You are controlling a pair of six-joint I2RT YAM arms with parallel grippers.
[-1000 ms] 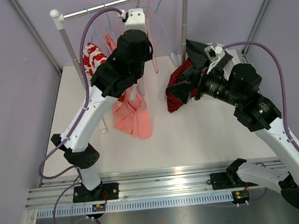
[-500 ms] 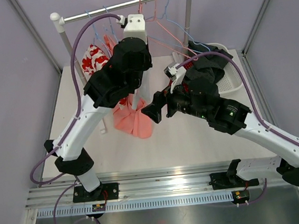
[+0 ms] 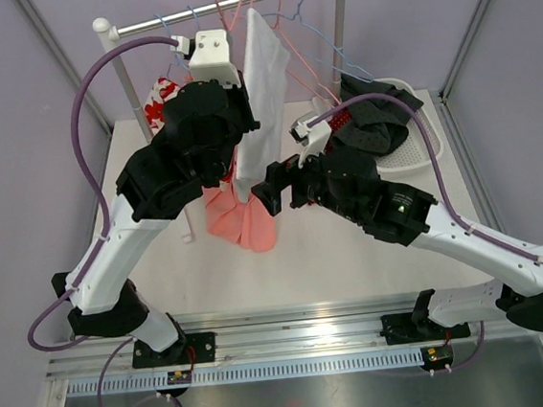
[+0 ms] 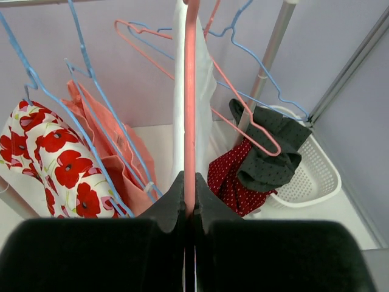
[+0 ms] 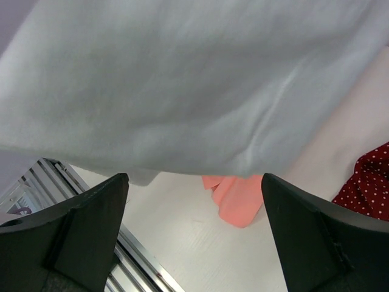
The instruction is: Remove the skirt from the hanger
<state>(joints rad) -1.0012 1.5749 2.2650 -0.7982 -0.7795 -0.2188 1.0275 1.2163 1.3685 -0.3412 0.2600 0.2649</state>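
Observation:
A white skirt (image 3: 264,79) hangs on a pink hanger (image 4: 189,91) in front of the clothes rail. My left gripper (image 4: 189,196) is shut on the hanger's pink bar, and the skirt (image 4: 203,91) hangs just behind it. In the top view its fingers are hidden under the arm. My right gripper (image 3: 268,189) is open and empty at the skirt's lower hem. In the right wrist view the skirt (image 5: 194,79) fills the upper part, just above the open gripper (image 5: 194,204), without touching the fingers (image 5: 91,225).
The rail (image 3: 223,4) holds blue and pink empty hangers, a floral garment (image 4: 55,158) and a salmon garment (image 3: 244,220) that reaches the table. A white basket (image 3: 411,152) at the back right holds red dotted and dark cloths (image 4: 261,164). A rail post (image 3: 337,34) stands beside it.
My left arm has lifted the hanger, bringing the white skirt into view. My right gripper has left the red dotted cloth at the basket and moved left to the skirt's hem.

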